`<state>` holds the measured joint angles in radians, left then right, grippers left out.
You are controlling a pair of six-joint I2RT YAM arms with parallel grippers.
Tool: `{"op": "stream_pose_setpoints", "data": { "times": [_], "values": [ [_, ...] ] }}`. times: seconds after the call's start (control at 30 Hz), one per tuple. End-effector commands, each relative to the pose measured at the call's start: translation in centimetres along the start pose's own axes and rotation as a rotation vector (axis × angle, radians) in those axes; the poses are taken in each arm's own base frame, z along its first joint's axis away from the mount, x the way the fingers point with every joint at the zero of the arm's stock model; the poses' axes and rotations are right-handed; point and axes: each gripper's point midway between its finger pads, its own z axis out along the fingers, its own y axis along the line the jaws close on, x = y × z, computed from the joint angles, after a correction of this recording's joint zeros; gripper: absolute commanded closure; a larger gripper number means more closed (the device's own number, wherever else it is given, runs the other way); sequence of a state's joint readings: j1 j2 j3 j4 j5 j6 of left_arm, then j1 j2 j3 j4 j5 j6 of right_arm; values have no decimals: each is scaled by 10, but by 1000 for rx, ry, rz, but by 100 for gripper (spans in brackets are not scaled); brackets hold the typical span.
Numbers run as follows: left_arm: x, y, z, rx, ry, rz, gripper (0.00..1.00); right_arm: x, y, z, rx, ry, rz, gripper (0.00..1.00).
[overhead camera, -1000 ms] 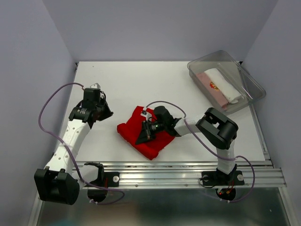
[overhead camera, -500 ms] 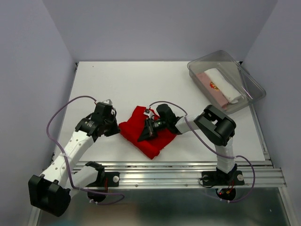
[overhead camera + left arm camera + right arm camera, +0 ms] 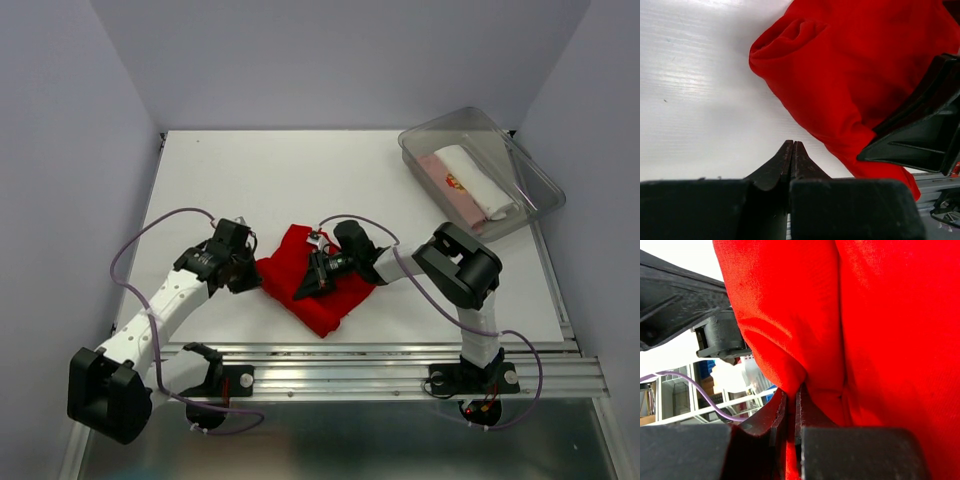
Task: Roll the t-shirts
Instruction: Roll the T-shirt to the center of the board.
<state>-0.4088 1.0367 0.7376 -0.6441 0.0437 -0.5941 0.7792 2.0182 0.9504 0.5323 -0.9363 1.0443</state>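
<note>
- Red t-shirt (image 3: 322, 305), seen from above: it lay crumpled and part-folded on the white table (image 3: 300, 180), well apart from the clear bin (image 3: 415, 150), on the side toward my bases. A white roll (image 3: 478, 180) and a pale pink roll (image 3: 447, 188) sat in that bin.
- Same view: my right gripper (image 3: 305, 284) reached in from the bin's side and sat on the middle of the cloth. My left gripper (image 3: 252, 277) was at the shirt's edge farthest from the bin.
- Left wrist view: my left jaws were pressed together with nothing between them. Their tips were low over bare table just beside the red t-shirt's edge, and as far as I could tell they did not touch it. One end of the cloth curled into a loose lip.
- Right wrist view: my right jaws were clamped on a thin ridge of red cloth, which puckered into the pinch.
- My judgement: this was light, limp cloth that would sag and stretch. It would likely slide across the smooth table instead of turning over, and a loose roll would spring open. I reckoned the place to grip was the doubled edge, pinching all layers with one jaw pair near each end, not a single fold in the middle.
</note>
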Motion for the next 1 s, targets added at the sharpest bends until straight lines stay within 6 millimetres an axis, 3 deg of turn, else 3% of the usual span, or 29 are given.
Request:
{"op": "stream_pose_setpoints", "data": {
  "times": [0.0, 0.13, 0.23, 0.37, 0.5, 0.53, 0.57, 0.67, 0.83, 0.87, 0.97],
  "values": [
    [-33, -20, -7, 47, -107, -18, 100, 1, -1, -1, -25, 8, -16, 99],
    [-44, -18, 1, 3, -129, -21, 100, 3, -4, -2, -21, 10, -13, 99],
    [-50, -30, 9, 51, -139, -18, 100, 5, -4, -2, -21, 12, -15, 99],
    [-56, -34, 33, 44, -131, -16, 100, 3, -1, -3, -22, 3, -30, 99],
    [-61, -24, 55, -13, -119, -40, 100, -1, 0, -6, 11, -25, -53, 95],
    [-61, -25, 57, -14, -120, -42, 100, -5, -2, -6, 39, -45, -64, 91],
    [-63, -26, 60, -9, -122, -44, 100, -2, -9, -8, 88, -40, -43, 75],
    [-64, -28, 63, 1, -126, -54, 100, -7, -4, -17, 157, -77, -111, 47],
    [-64, -24, 64, -8, -132, -64, 100, -16, 1, -44, 332, -156, -237, 32],
    [-64, -24, 66, -8, -129, -66, 100, -13, -11, -54, 411, -160, -235, 27],
    [-62, -25, 70, -5, -115, -66, 100, 0, -17, -69, 525, -182, -268, 23]
  ]
}}
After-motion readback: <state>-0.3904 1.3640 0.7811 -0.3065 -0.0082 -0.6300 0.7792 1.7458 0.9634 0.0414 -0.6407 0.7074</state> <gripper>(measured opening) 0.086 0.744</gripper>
